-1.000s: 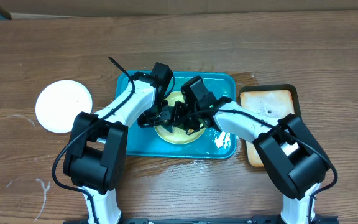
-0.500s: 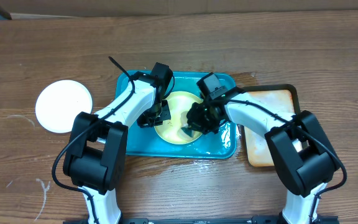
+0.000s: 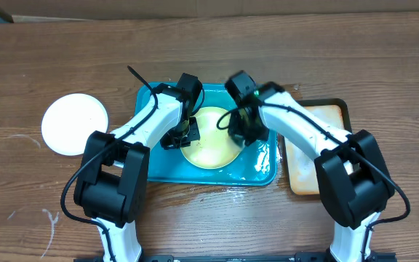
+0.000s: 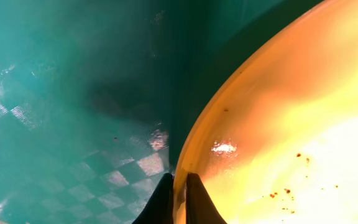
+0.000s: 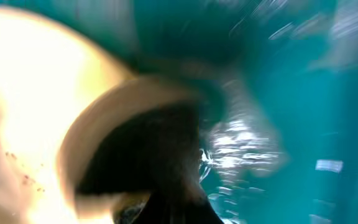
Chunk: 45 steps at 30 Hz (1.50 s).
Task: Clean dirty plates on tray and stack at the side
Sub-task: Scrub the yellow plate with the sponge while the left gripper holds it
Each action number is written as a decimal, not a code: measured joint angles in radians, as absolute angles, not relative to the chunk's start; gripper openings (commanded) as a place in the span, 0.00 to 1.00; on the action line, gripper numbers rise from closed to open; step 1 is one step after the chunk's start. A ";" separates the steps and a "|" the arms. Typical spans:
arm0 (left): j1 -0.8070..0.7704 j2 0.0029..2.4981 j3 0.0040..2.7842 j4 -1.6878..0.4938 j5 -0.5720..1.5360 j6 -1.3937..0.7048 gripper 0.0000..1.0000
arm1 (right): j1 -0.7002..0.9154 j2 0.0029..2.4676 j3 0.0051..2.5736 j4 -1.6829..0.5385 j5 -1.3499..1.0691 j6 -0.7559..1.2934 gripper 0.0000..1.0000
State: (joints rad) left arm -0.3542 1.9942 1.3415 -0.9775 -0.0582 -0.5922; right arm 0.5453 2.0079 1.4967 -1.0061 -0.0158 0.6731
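Moved: right gripper (image 3: 241, 129) up off yellow-green plate (image 3: 211, 148) face to its right rim | left gripper (image 3: 188, 134) jaws pinching left rim; right jaws pressed together, load blurred | advice: keep rim pinned, wipe brown specks (image 4: 284, 192) lightly.

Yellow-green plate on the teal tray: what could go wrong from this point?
The left gripper pinches only the thin rim of the yellow-green plate over a wet tray; the plate may slip or tip.
Brown specks show on the plate; stacking it now would likely leave it dirty.
The right gripper is close by; the arms could bump.
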 measured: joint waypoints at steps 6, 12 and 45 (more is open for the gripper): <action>-0.354 1.994 1.341 -0.984 -0.067 -0.592 0.04 | 0.538 2.009 1.703 -1.153 0.169 0.607 0.04; -0.354 1.994 1.341 -0.984 -0.068 -0.592 0.04 | 0.540 2.009 1.734 -1.148 0.113 0.520 0.04; -0.338 1.994 1.341 -0.991 -0.068 -0.592 0.04 | 0.657 2.060 1.276 -0.315 -0.343 0.883 0.04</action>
